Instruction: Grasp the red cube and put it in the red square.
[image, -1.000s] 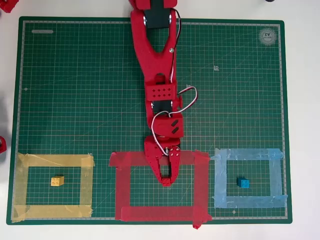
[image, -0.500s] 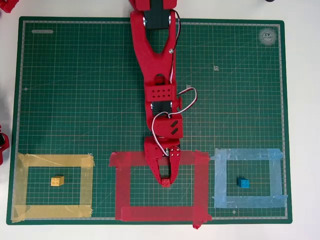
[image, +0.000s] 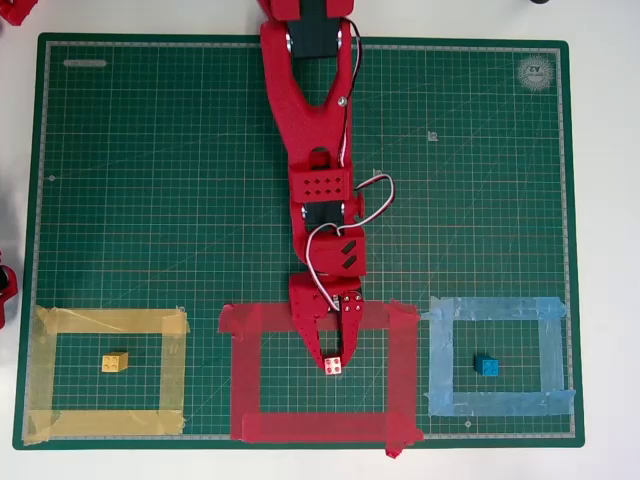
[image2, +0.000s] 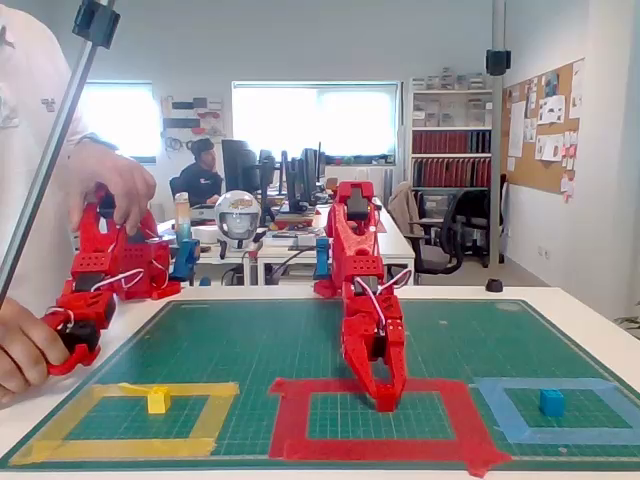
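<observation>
Task looks nearly done. The red cube (image: 333, 366) sits on the green mat (image: 150, 180) inside the red square (image: 318, 427), in its upper middle part, well clear of the tape strips. The gripper (image: 332, 358) is right over it in the overhead view, fingertips at or just beside the cube. Jaws look slightly parted around it, but whether they're let go or pinching it, can't tell from these views. In the fixed view the gripper tip (image2: 386, 398) is down at mat level inside the red outline; the cube itself can't be made out there.

Left to do, as I judge it: confirm release, lift the arm away without nudging the cube.

Cube look: tiny, red, brick-like, with a paler top face showing dots or studs in the overhead view. Reads upright and flat on the mat.

Yellow cube (image: 115, 362) sits in the yellow square (image: 105, 322), blue cube (image: 487, 366) in the light-blue square (image: 495, 309), both apart from the action.
</observation>
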